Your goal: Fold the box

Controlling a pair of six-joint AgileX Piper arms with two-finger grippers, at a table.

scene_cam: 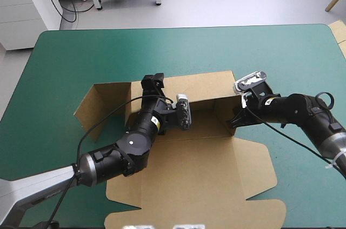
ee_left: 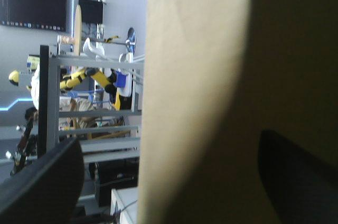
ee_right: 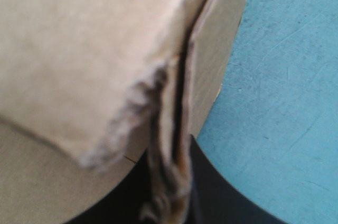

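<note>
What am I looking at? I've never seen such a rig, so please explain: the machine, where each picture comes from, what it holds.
This is a robot with two arms at a table with a teal-green cover. The high view looks down from above and behind it: the left arm enters from the left, the right arm from the right. The other two pictures come from cameras on the wrists, looking along each arm's jaws. On the table lies a brown box, a cut board sheet partly folded: far walls raised, the near part flat. The left jaws stand open astride a raised wall. The right jaws are shut on a board edge at the box's right side.
</note>
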